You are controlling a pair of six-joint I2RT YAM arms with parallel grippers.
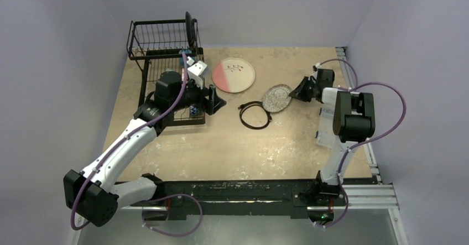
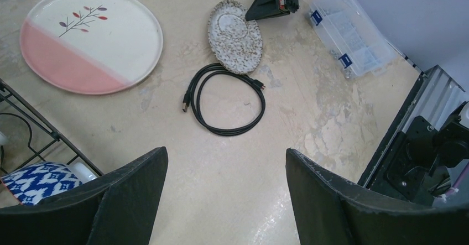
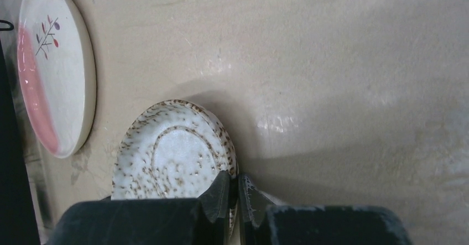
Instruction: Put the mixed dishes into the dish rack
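Note:
My right gripper (image 3: 235, 187) is shut on the rim of the speckled grey small plate (image 3: 171, 154), one finger above the rim and one below. From above, that plate (image 1: 276, 98) lies right of centre with the right gripper (image 1: 294, 94) at its right edge. The pink-and-white large plate (image 1: 233, 74) lies flat on the table to its left. The dish rack (image 1: 160, 40) stands at the back left, a black plate (image 1: 189, 29) upright in it. My left gripper (image 2: 227, 195) hangs open and empty beside the rack's lower tray.
A black coiled cable (image 1: 255, 114) lies in front of the speckled plate. A clear plastic parts box (image 2: 345, 35) sits at the right table edge under the right arm. A blue-and-white patterned dish (image 2: 38, 181) rests on the rack's lower tray by my left finger.

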